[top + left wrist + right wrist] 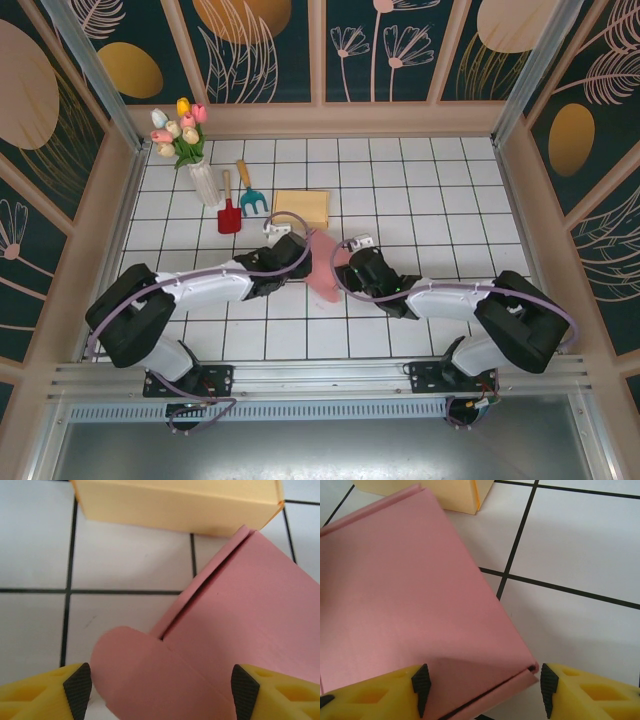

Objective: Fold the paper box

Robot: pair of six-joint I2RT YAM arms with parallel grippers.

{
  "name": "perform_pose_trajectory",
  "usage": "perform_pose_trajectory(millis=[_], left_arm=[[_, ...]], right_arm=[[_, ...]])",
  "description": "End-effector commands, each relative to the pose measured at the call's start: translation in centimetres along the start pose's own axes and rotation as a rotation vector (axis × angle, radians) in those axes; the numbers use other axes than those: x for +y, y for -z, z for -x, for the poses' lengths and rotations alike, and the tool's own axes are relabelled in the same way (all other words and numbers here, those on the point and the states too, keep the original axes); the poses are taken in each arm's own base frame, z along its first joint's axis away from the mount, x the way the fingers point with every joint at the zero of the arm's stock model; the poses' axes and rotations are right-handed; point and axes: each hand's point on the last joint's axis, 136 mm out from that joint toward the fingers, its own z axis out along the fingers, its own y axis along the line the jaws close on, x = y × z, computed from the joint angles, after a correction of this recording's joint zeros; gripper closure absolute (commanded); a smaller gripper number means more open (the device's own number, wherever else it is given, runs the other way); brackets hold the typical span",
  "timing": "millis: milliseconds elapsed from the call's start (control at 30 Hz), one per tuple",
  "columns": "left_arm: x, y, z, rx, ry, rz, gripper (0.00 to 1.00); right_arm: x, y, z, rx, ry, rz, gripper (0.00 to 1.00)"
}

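One white tiled tabletop [430,180], black-lined, walled by dark flower-painted panels [270,50]; tulips [185,135], a red spade [229,215], a teal rake [251,200] and a yellow box [302,207] sit toward the back. We find the pink paper box [325,275] lying flat mid-table just in front of the yellow one, one edge creased, a rounded flap loose. Left gripper [160,690] jaws stand apart over that flap; right gripper [482,690] jaws stand apart astride a corner.
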Motion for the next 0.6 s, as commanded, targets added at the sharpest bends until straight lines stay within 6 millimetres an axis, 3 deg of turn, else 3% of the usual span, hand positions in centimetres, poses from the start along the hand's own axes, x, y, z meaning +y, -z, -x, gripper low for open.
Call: perform_pose_trajectory(millis=[0,200,367,567], left_arm=[[-0.6,-0.3,1.0,-0.016,-0.056,0.026,0.24],[0.5,0.4,1.7,-0.035,-0.043,0.074,0.24],[0.2,1.6,2.7,-0.068,-0.048,0.045,0.22],[-0.3,0.0,1.0,0.009,-0.035,0.026,0.22]], right_arm=[[-0.9,-0.5,-1.7,0.055,0.014,-0.01,0.37],[-1.7,-0.4,-1.5,0.049,-0.011,-0.026,0.37],[-2.4,-0.3,-1.3,0.042,-0.028,-0.045,0.37],[-2.5,-0.2,-1.1,0.028,-0.054,-0.033,0.37]])
